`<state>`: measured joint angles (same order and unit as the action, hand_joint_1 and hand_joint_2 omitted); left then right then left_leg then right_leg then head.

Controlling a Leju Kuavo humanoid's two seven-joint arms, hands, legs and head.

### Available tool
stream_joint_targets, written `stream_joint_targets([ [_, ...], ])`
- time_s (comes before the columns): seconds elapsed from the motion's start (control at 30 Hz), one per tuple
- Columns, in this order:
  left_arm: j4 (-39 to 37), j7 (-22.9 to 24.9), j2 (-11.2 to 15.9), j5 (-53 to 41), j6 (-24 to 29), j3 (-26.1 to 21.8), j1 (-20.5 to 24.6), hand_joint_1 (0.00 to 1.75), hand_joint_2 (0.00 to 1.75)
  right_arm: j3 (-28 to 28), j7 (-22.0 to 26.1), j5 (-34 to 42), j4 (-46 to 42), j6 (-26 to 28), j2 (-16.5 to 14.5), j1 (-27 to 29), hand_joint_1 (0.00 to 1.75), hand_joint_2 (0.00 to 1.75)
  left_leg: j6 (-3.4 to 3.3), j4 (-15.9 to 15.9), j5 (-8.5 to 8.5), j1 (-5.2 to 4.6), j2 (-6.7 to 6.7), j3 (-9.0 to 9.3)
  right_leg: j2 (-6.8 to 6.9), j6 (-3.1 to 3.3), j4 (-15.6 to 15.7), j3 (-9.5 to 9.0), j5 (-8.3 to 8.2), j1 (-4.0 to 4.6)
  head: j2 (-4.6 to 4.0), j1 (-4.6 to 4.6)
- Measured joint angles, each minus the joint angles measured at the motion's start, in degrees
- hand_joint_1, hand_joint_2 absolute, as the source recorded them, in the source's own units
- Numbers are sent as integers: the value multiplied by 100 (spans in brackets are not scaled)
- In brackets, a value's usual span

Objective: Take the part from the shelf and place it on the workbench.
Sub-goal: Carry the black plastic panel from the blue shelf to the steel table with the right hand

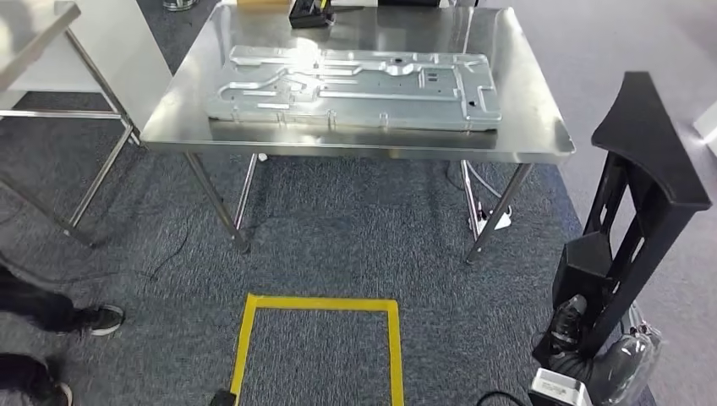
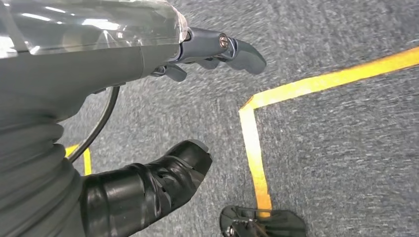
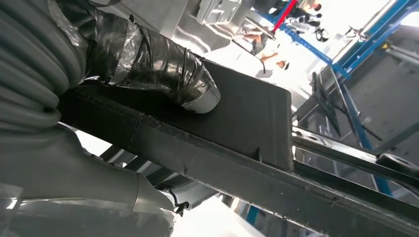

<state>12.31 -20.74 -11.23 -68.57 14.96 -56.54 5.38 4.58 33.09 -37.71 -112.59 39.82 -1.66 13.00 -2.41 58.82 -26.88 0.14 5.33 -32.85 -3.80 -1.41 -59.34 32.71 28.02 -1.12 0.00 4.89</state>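
Observation:
A tall black frame-shaped part (image 1: 643, 161) stands upright at the right of the head view, gripped low down by my right hand (image 1: 583, 334). Up close, the taped thumb (image 3: 163, 59) presses on the part's flat black face (image 3: 242, 118). The steel workbench (image 1: 528, 144) stands ahead and to the left of the part, with a large silver stamped panel (image 1: 355, 85) lying across its top. My left hand (image 2: 99, 64) hangs over the carpet, its dark fingers (image 2: 237, 49) and taped thumb (image 2: 163, 177) apart with nothing between them.
A yellow taped square (image 1: 321, 303) marks the grey carpet in front of the workbench. A second steel table (image 1: 34, 34) stands at the left. A person's dark shoes (image 1: 97, 320) are at the left edge. A small black device (image 1: 309, 13) sits at the workbench's far edge.

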Motion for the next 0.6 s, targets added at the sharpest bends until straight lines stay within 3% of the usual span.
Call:
stream_joint_targets([
  [0.07, 0, 1, 2, -1, 4, -1, -16, 0, 175, 0, -2, -5, -2, 1, -1, 0, 175, 175, 68, -11, 17, 10, 86, -35, 94, 51, 37, -3, -22, 8, 0, 0],
  [0.13, 0, 2, 7, -3, 5, -1, -30, 0, 175, 2, -2, -14, -3, 1, -6, -8, 175, 175, 128, 102, -68, 2, -67, -95, 214, 118, 96, -38, -48, -12, 0, -14],
  [0.2, 0, -5, 7, -5, -2, 0, -19, 0, 175, 4, -4, -22, -3, 1, -16, -6, 175, 175, 176, 581, -346, 10, -343, -321, 353, 170, 126, -66, -52, -12, 0, -41],
  [0.27, -1, -41, 1, -10, -48, 5, -10, 0, 175, 5, -14, -31, 2, 1, -22, 1, 175, 175, 209, 1201, -608, 37, -441, -631, 500, 199, 118, -67, -37, 6, 0, -53],
  [0.3, -2, -68, -1, -13, -86, 10, -13, 0, 175, 5, -22, -34, 5, 2, -23, 4, 175, 175, 217, 1345, -622, 45, -456, -702, 562, 202, 113, -67, -31, 11, 0, -53],
  [0.33, -2, -94, -1, -16, -126, 15, -18, 0, 175, 5, -31, -37, 8, 2, -23, 4, 175, 175, 219, 1330, -560, 49, -469, -691, 611, 201, 107, -66, -24, 14, 0, -53],
  [0.4, -2, -140, 0, -20, -201, 25, -27, 0, 175, 5, -60, -38, 9, 3, -24, 1, 175, 175, 196, 717, -250, 48, -522, -365, 679, 178, 88, -69, -7, 15, 0, -53],
  [0.47, -2, -179, 1, -22, -264, 43, -26, 0, 175, 5, -92, -35, 9, 4, -25, -4, 175, 175, 148, 124, -64, 25, -574, -51, 726, 131, 78, -70, 4, 23, 0, -53],
  [0.6, -2, -207, 2, -25, -309, 70, -52, 0, 175, 7, -177, 52, 9, 5, -45, -24, 175, 175, 36, -60, -51, -4, -561, 21, 730, -7, 111, -96, 7, 33, 0, -52],
])
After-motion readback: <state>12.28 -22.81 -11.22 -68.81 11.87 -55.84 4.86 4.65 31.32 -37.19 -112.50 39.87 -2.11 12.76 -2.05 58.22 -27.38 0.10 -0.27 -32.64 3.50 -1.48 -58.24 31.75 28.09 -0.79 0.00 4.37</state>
